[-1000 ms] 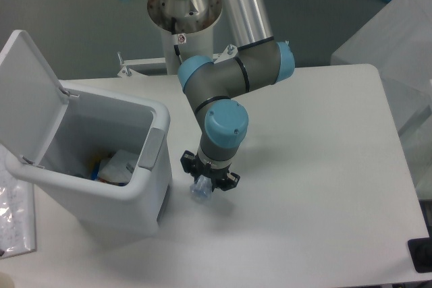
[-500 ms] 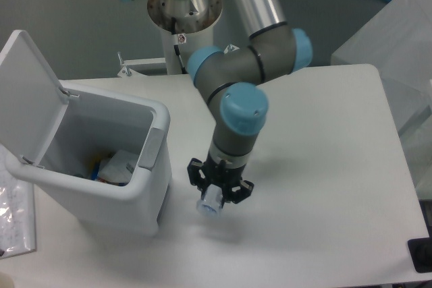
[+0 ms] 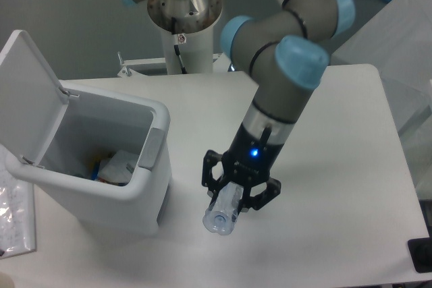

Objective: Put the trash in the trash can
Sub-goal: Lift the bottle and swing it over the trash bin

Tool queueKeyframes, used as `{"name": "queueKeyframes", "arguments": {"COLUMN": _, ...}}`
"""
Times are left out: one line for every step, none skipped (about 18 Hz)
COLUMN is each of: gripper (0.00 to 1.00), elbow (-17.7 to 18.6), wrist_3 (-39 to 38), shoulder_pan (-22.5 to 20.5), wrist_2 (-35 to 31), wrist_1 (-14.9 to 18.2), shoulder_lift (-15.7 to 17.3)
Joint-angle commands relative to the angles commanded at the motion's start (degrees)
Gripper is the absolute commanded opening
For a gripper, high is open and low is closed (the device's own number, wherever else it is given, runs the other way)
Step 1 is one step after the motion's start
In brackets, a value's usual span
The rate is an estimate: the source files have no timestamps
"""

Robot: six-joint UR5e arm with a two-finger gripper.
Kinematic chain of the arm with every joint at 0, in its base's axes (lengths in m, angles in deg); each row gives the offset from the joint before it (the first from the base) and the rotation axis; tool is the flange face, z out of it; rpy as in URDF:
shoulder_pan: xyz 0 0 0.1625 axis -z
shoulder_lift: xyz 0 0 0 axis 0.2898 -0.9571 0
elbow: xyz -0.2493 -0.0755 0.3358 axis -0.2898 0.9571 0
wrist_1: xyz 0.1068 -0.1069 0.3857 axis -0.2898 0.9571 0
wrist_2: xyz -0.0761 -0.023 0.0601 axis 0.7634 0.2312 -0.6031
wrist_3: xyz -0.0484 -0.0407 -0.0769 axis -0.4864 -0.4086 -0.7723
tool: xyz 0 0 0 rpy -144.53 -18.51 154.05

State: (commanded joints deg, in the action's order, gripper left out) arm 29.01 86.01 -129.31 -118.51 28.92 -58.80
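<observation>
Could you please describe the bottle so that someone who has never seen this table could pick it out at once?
Start at the white bin with its lid open on the table's left side. Just right of it, the arm's black tool hangs above the tabletop. The bottle is the clear plastic cylinder clamped in that tool, its round end tilted toward the camera; the other trash lies inside the bin.

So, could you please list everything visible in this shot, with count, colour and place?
Trash can: one, white, lid open, left side of the table.
Items in the can: white and blue, at the bottom; count unclear.
Clear plastic bottle: one, transparent, held in the gripper above the table, right of the can.
Table: one, white.
Plastic sheet: one, clear, at the left edge.
Gripper: one, black, shut on the bottle.
Arm: one, grey with blue joint caps.
</observation>
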Motion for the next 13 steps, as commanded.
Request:
{"name": "queueKeyframes", "arguments": {"gripper": 0.30, "elbow": -1.49, "wrist_3": -1.49, "shoulder_pan": 0.00, "wrist_2": 1.23, "wrist_1": 0.00, "shoulder_lift": 0.26}}
{"name": "queueKeyframes", "arguments": {"gripper": 0.30, "elbow": -2.90, "wrist_3": -2.99, "shoulder_pan": 0.00, "wrist_2": 2.90, "wrist_1": 0.00, "shoulder_lift": 0.61}}
{"name": "queueKeyframes", "arguments": {"gripper": 0.30, "elbow": -4.05, "wrist_3": -4.31, "shoulder_pan": 0.09, "wrist_2": 4.65, "wrist_1": 0.00, "shoulder_lift": 0.70}}
{"name": "queueKeyframes", "arguments": {"gripper": 0.30, "elbow": -5.10, "wrist_3": -5.10, "shoulder_pan": 0.17, "wrist_2": 5.98, "wrist_1": -0.09, "shoulder_lift": 0.70}}
{"name": "queueKeyframes", "arguments": {"gripper": 0.30, "elbow": -5.90, "wrist_3": -5.98, "shoulder_pan": 0.35, "wrist_2": 7.03, "wrist_1": -0.17, "shoulder_lift": 0.79}}
{"name": "queueKeyframes", "arguments": {"gripper": 0.30, "elbow": -6.43, "wrist_3": -7.12, "shoulder_pan": 0.61, "wrist_2": 8.00, "wrist_1": -0.61, "shoulder_lift": 0.97}}
{"name": "queueKeyframes", "arguments": {"gripper": 0.30, "elbow": -6.52, "wrist_3": -7.74, "shoulder_pan": 0.70, "wrist_2": 9.14, "wrist_1": -0.96, "shoulder_lift": 2.10}}
{"name": "queueKeyframes", "arguments": {"gripper": 0.30, "elbow": -6.52, "wrist_3": -7.83, "shoulder_pan": 0.70, "wrist_2": 11.07, "wrist_1": -1.49, "shoulder_lift": 2.98}}
{"name": "queueKeyframes", "arguments": {"gripper": 0.30, "elbow": -6.61, "wrist_3": -7.84, "shoulder_pan": 0.70, "wrist_2": 13.61, "wrist_1": -1.76, "shoulder_lift": 3.16}}
{"name": "queueKeyframes", "arguments": {"gripper": 0.30, "elbow": -6.61, "wrist_3": -7.92, "shoulder_pan": 0.70, "wrist_2": 16.33, "wrist_1": -2.02, "shoulder_lift": 3.25}}
{"name": "queueKeyframes", "arguments": {"gripper": 0.30, "elbow": -6.61, "wrist_3": -7.84, "shoulder_pan": 0.79, "wrist_2": 18.36, "wrist_1": -2.02, "shoulder_lift": 3.60}}
{"name": "queueKeyframes", "arguments": {"gripper": 0.30, "elbow": -6.52, "wrist_3": -7.84, "shoulder_pan": 0.88, "wrist_2": 19.51, "wrist_1": -2.02, "shoulder_lift": 3.87}}
{"name": "queueKeyframes", "arguments": {"gripper": 0.30, "elbow": -6.61, "wrist_3": -7.75, "shoulder_pan": 1.23, "wrist_2": 19.61, "wrist_1": -2.28, "shoulder_lift": 3.96}}
